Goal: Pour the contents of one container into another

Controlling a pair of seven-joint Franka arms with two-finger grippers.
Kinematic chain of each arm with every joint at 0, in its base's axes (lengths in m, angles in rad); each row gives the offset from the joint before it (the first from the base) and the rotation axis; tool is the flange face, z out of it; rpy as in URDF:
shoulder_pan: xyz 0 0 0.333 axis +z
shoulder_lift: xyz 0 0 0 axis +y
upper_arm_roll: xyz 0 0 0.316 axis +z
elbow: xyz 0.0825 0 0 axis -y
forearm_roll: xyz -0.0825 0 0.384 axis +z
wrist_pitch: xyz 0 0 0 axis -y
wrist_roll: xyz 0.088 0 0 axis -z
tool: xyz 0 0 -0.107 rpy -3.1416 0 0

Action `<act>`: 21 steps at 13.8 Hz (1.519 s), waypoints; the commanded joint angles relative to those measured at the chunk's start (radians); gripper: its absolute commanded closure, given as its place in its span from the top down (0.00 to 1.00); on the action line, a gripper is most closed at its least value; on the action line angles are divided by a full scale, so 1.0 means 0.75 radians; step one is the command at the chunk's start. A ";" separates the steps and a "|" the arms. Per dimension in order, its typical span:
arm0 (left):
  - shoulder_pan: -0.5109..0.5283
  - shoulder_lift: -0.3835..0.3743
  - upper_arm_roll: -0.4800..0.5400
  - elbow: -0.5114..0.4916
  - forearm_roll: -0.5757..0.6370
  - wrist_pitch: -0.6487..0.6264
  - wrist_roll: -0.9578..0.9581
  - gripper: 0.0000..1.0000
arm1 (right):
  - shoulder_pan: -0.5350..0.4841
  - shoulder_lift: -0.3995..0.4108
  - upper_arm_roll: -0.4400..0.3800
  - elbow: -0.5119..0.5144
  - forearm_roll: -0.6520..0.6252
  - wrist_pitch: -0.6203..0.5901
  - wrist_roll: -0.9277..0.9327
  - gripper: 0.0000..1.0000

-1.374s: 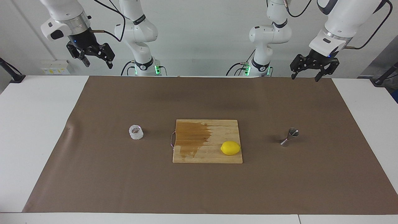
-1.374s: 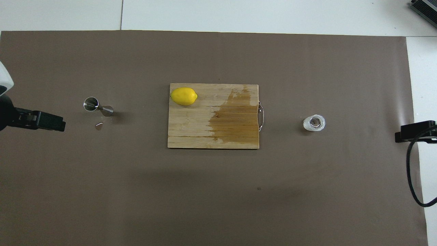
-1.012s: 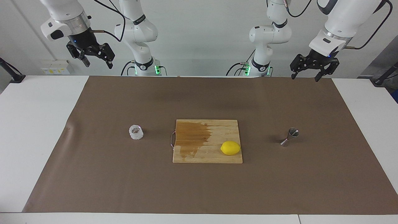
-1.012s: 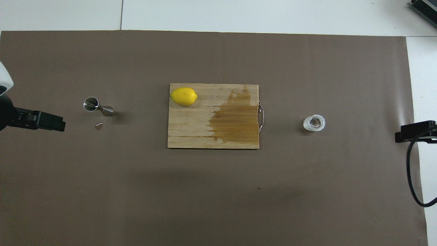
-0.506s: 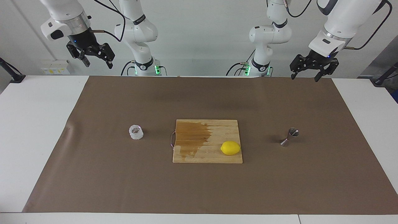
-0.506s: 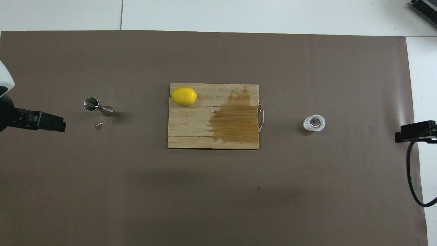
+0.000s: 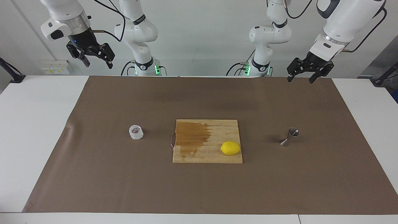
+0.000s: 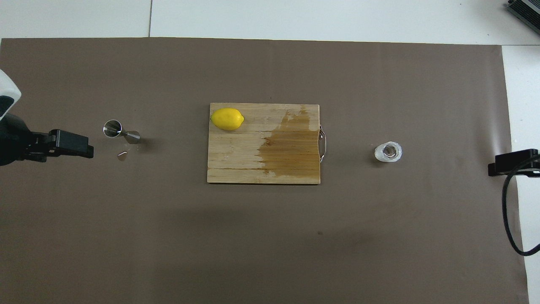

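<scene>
Lemon on a partly wet wooden cutting board, brown mat beneath

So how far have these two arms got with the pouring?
Barely begun. Nothing looks done: the small clear textured glass cup and the shiny steel hourglass jigger stand apart on the brown mat, either side of the wooden board. Nothing is in hand: the left gripper and right gripper hang open, high up. Picking up and pouring remain.
</scene>
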 commanded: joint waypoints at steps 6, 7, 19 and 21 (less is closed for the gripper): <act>0.123 -0.115 -0.001 -0.271 -0.310 0.301 -0.703 1.00 | -0.016 -0.008 0.010 0.000 -0.002 -0.020 0.002 1.00; 0.123 -0.109 -0.001 -0.293 -0.338 0.331 -0.838 1.00 | -0.016 -0.008 0.010 0.000 -0.002 -0.020 0.002 1.00; 0.199 -0.011 -0.001 -0.600 -0.717 0.804 -1.760 1.00 | -0.016 -0.008 0.010 0.000 -0.002 -0.020 0.002 1.00; 0.221 0.001 -0.001 -0.641 -0.802 0.879 -1.768 1.00 | -0.016 -0.008 0.010 -0.002 -0.002 -0.018 0.002 1.00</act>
